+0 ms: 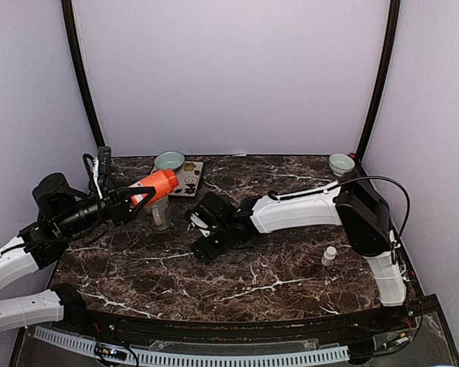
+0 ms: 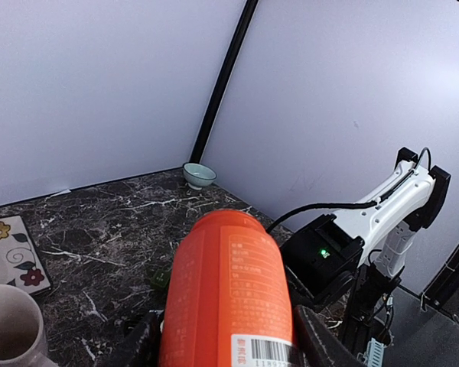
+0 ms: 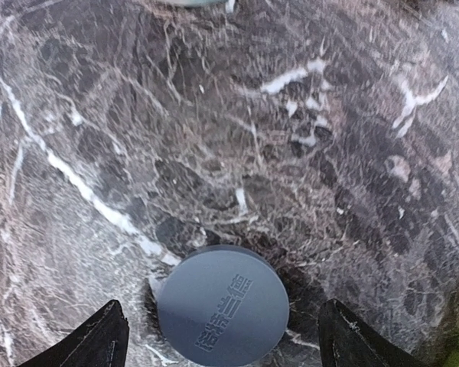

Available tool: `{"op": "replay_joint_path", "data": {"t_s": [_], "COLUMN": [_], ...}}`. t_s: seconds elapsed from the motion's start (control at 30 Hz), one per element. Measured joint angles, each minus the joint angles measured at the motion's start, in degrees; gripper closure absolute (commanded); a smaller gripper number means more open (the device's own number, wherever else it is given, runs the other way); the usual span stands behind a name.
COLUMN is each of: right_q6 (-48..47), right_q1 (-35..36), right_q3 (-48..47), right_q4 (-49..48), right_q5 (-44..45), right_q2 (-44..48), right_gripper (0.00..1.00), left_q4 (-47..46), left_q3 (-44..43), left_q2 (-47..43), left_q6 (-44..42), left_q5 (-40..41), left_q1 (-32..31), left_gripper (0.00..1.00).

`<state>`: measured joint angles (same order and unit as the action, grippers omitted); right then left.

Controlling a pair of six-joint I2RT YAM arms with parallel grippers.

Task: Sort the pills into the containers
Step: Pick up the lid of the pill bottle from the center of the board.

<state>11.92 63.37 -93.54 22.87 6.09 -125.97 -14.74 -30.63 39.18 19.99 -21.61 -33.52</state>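
So the left tool (image 2: 228,325) is clamped on the orange plastic bottle with a barcode label (image 2: 229,267), one finger on each side of it. The bottle is up in the air, tipped nearly onto its side, and in the top view it hangs right over the pale ceramic mug (image 1: 161,215), which stands on the dark brown marble counter (image 1: 275,271). I honestly can't tell which end of the bottle is the open one. The right arm stretches across to the middle of the counter. Its right tool (image 3: 220,303) is spread wide, with the round grey cap (image 3: 223,313) lying flat on the marble between the fingers. Both fingers are clear of the cap's rim, so it's just straddling it and gripping nothing. One pale teal bowl (image 1: 169,160) sits at the back left. It's on a flat square tile with little flower drawings (image 1: 187,180). A second pale bowl (image 1: 341,163) sits at the back right corner. A small white bottle (image 1: 329,254) stands upright on the right side, near the right arm and well apart from the mug.
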Motion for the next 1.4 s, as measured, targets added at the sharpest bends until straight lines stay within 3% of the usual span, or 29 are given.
{"op": "replay_joint_path", "data": {"t_s": [0.63, 0.8, 0.93, 1.03, 1.23, 1.4], "right_q6": [0.24, -0.02, -0.07, -0.46, 0.76, 3.04], "right_q1": [-0.74, -0.87, -1.01, -1.20, -1.68, -2.23], "right_q3": [-5.09, -5.29, -5.42, -5.35, 2.03, 11.61], "right_q4": [4.07, 4.50, 4.61, 4.37, 2.29, -2.03], "right_q5": [-0.15, -0.37, -0.92, -1.57, -5.09, -8.46], "right_q2": [-4.33, -4.42, -4.42, -4.33, 1.11, 12.63], "right_gripper": [0.28, 0.48, 0.80, 0.97, 1.00, 1.00], "left_q4": [0.33, 0.33, 0.33, 0.35, 0.94, 1.42], "left_q3": [0.76, 0.79, 0.79, 0.81, 0.74, -1.05], "left_q2": [-0.63, -0.63, -0.63, -0.63, -0.42, 2.45], "left_q6": [0.44, 0.63, 0.94, 1.33, 1.88, 2.47], "left_q5": [-0.42, -0.57, -0.85, -1.27, -3.10, -7.67], "left_q1": [1.60, 2.19, 2.40, 2.58, 2.84, 2.89], "left_gripper": [1.00, 1.00, 1.00, 1.00, 1.00, 1.00]}}
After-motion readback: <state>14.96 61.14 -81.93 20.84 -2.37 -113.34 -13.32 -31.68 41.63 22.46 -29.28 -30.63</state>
